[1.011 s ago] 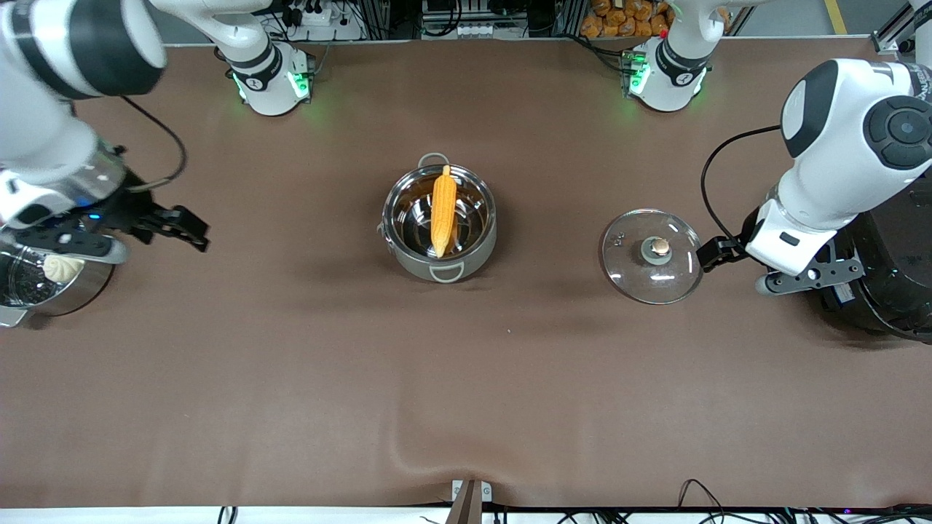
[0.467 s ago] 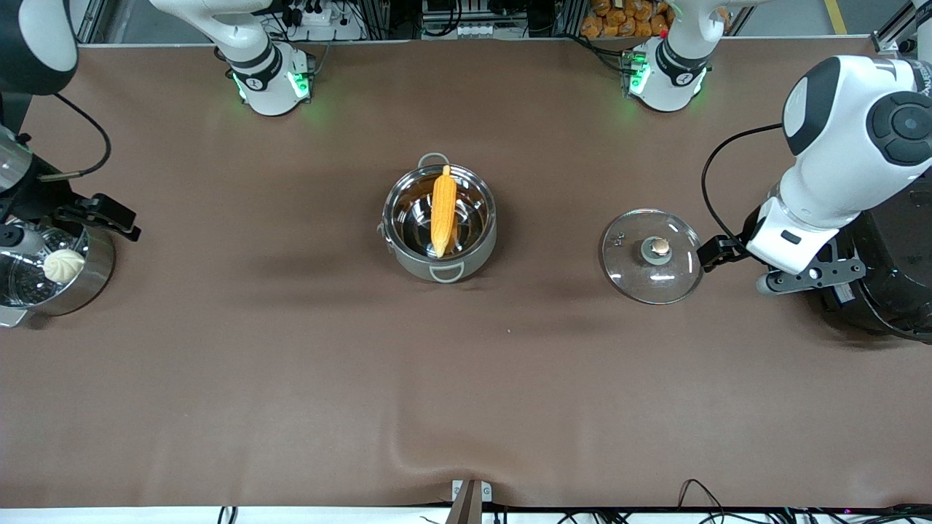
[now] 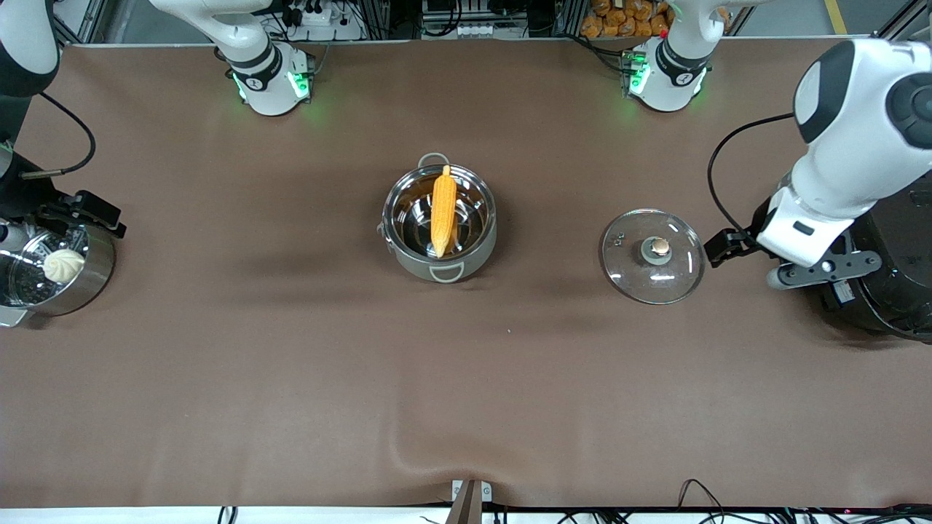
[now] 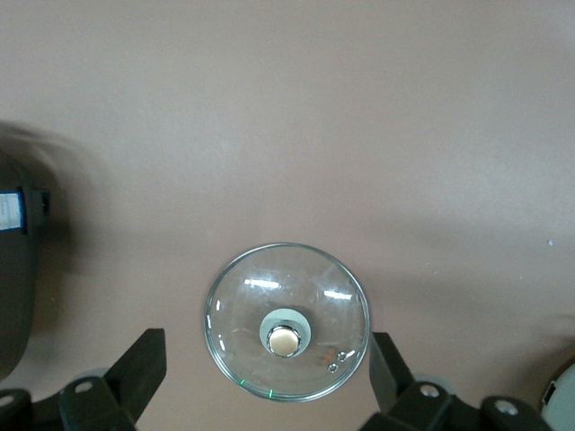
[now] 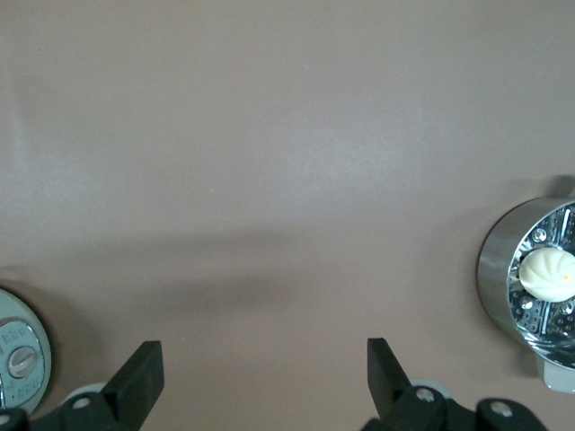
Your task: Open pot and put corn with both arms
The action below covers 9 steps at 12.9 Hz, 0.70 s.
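The steel pot (image 3: 483,253) stands open at the middle of the table. The orange-yellow corn (image 3: 443,211) lies in it, its pale tip resting on the rim. The glass lid (image 3: 653,256) with its copper knob (image 3: 660,247) lies flat on the table toward the left arm's end, and it also shows in the left wrist view (image 4: 287,321). My left gripper (image 3: 721,246) is open and empty, up beside the lid; its jaws (image 4: 265,373) frame the lid from above. My right gripper (image 3: 91,213) is open and empty (image 5: 260,373) by the steamer pot.
A steel steamer pot (image 3: 91,280) with a white bun (image 3: 63,266) stands at the right arm's end, also in the right wrist view (image 5: 499,269). A big black cooker (image 3: 888,276) stands at the left arm's end, close to the left arm.
My right gripper has moved away from the pot toward the right arm's end, to the steamer pot. My left arm has drawn slightly away from the lid.
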Tool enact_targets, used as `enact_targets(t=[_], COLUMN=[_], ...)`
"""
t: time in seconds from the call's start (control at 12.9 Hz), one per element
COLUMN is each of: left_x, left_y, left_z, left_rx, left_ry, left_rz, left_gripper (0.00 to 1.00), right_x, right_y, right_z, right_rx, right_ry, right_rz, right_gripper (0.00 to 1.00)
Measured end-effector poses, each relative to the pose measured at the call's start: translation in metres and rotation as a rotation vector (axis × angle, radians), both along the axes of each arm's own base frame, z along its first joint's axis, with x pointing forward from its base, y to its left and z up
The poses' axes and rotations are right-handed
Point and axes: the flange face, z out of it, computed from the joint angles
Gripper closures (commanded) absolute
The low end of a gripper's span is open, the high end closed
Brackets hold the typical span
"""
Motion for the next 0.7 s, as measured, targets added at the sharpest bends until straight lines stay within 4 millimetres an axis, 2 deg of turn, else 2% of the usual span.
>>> enact_targets(t=[0.39, 0.7], left_x=[-0.008, -0.018], left_y=[0.004, 0.011], left_z=[0.041, 0.068], left_rx=[0.008, 0.019], left_ry=[0.003, -0.005], left_rz=[0.008, -0.059], left_gripper=[0.00, 0.00], right_x=[-0.009, -0.012], right_y=[0.002, 0.014], right_z=[-0.007, -0.004], right_rx=[0.007, 0.008], right_ry=[0.082, 0.117], right_rz=[0.002, -0.001], right_gripper=[0.00, 0.00])
